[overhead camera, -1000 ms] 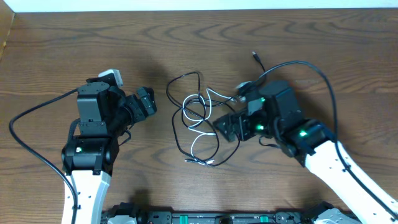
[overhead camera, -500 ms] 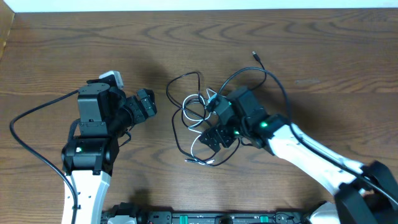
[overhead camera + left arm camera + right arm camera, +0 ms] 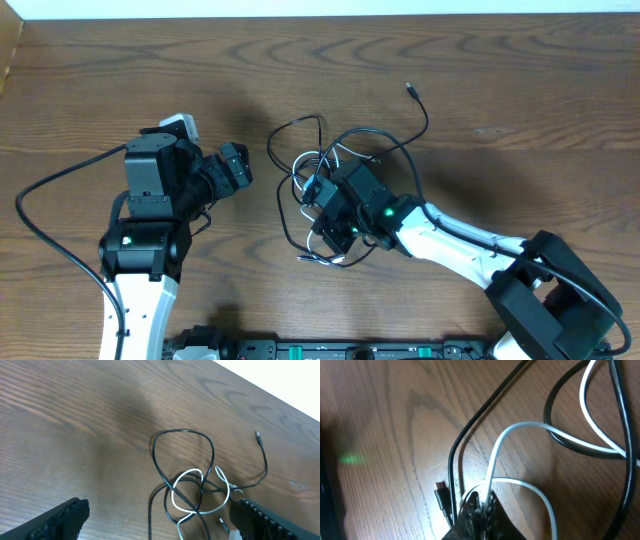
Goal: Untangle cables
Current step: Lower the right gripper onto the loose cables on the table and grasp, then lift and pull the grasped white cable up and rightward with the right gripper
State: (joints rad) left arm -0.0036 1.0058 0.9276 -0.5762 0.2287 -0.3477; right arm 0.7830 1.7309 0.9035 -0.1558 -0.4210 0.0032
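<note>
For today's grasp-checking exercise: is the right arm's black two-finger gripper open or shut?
Shut. The black right gripper shows its tips together in the wrist view, pinching the thin white cable.

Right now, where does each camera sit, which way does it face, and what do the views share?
Overhead: fixed above the table, looking straight down; both arms show, the left gripper open beside the cables, the right gripper in the tangle.
Left wrist: on the left arm, looking forward and down at the cables; its open fingers sit in the bottom corners.
Right wrist: close above the table, looking down its fingers, shut on the white cable.
Shared: all three show the white cable among black ones.
</note>
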